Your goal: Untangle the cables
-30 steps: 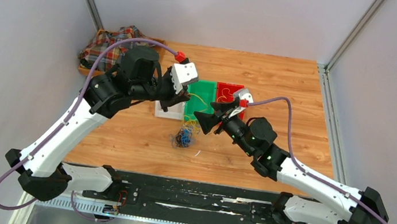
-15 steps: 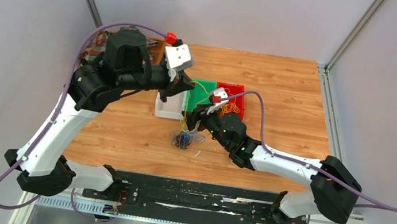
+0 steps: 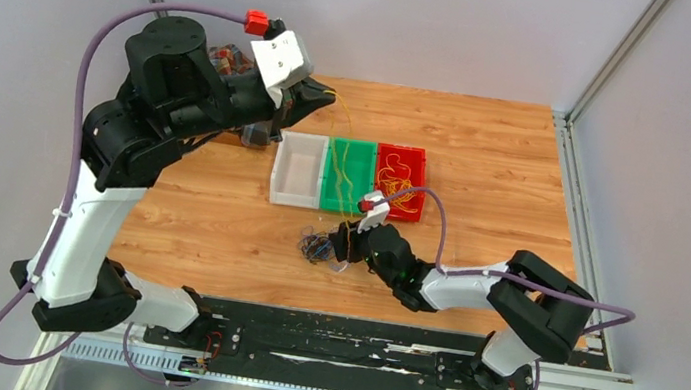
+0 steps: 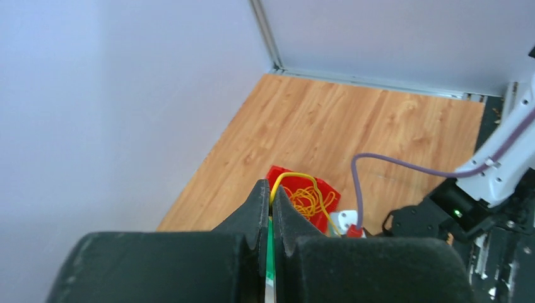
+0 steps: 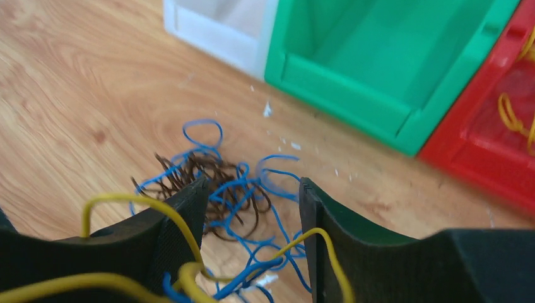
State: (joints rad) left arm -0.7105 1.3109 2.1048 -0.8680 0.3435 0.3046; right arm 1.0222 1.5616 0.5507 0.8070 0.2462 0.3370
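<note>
Wood table (image 3: 489,143), three bins (image 3: 367,157), left claw (image 4: 270,192) clenching one yellow cable (image 4: 296,175), right claw (image 5: 252,189) spread over tangle (image 5: 217,170)

The cables (image 5: 221,189) are a tangle of blue and dark brown loops crossed by yellow strands. One yellow cable (image 4: 296,174) shows against the red bin (image 3: 403,149), which holds more yellow loops (image 3: 402,177). At the red bin's nine o'clock are the green bin (image 3: 356,161) and the white bin (image 3: 299,169). The surface (image 3: 488,153) is orange-brown wood grain. The arm cable (image 4: 404,163) is purple.

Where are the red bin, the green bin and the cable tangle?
red bin (image 5: 473,161): right wrist view, near wall.
green bin (image 5: 340,95): right wrist view, near wall.
cable tangle (image 5: 230,189): right wrist view, knotted middle.
</note>
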